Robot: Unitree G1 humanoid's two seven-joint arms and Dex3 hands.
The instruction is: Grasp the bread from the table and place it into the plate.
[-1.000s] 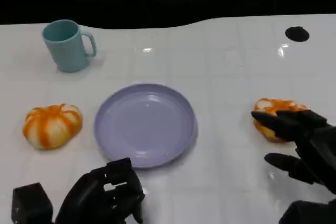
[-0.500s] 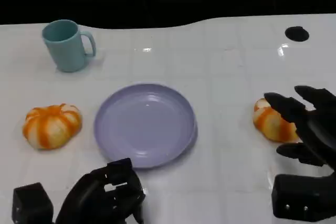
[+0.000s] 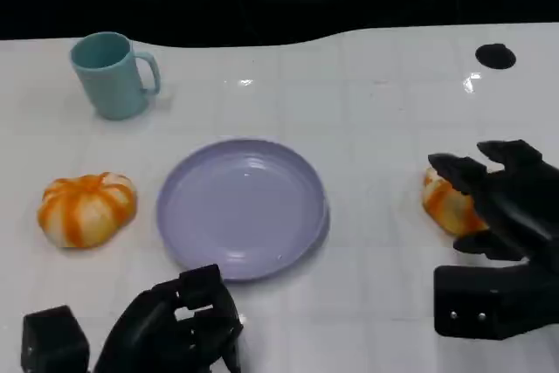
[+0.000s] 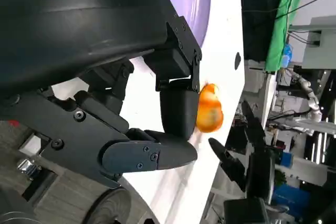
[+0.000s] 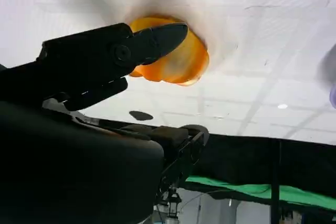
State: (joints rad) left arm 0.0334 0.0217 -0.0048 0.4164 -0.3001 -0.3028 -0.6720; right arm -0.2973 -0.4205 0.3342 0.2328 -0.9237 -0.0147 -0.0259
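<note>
White and glossy, the table [image 3: 376, 111] runs back to a curved far edge with darkness behind it, and a small black round mark [image 3: 495, 56] sits near its far right corner. At the middle of the table lies the lavender plate [image 3: 242, 207], with nothing on it. Well to the plate's right, the bread [image 3: 448, 205], an orange and cream striped bun, rests on the table surface, partly covered by the right robot hand [image 3: 500, 207]. That robot hand reaches over the bread from the near side with its fingers [image 3: 458, 169] spread apart above and beside the bun; the right wrist view shows one finger crossing in front of the bread [image 5: 181, 61], but whether it actually touches the bread cannot be told, and the bun is not lifted. At the lower left of the head view, the left robot hand [image 3: 179, 325] sits low, just near of the plate's front rim, its fingers curled in together with nothing in them. A second orange striped bun [image 3: 86, 207] lies on the table to the left of the plate, apart from it. Farther back on the left stands a teal mug [image 3: 109, 74], upright, with its handle turned toward the right.
</note>
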